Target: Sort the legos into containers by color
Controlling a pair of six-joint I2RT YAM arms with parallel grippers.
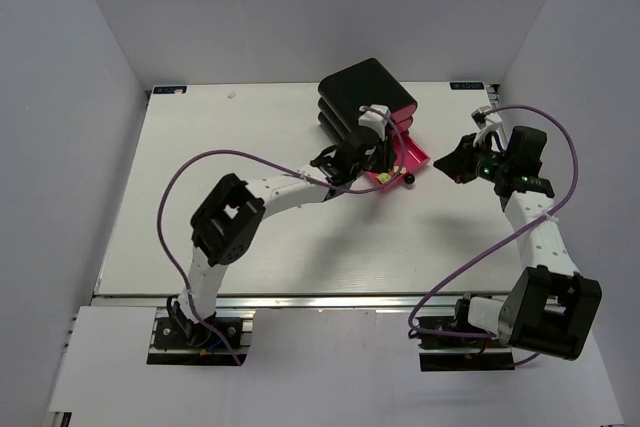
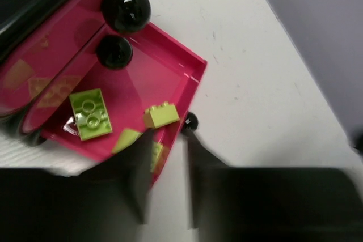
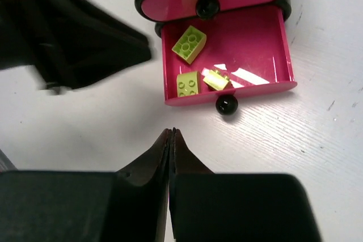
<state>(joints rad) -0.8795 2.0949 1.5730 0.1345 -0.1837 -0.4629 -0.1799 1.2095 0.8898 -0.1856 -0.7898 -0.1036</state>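
Your L jaws, parted & empty, hover just behind the pulled-out drawer's (image 2: 195, 66) knob (image 2: 190, 122), 3 yellow-green legos (image 2: 91, 116) inside; R jaws closed, farther off.

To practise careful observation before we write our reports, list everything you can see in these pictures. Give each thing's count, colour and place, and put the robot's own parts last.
lego bricks: three, yellow-green, inside the open bottom drawer
drawers: three, pink, stacked in the cabinet; the bottom one is pulled out, the upper two are shut
knobs: three, black and round, one on each drawer front
cabinet: one, glossy black, at the far side of the table
table: one, white, under everything
cables: two, purple, one looping along each arm
arms: two, white and black, bases at the near edge
left hand: one, black, open, over the open drawer
right hand: one, black, shut and empty, beside the open drawer
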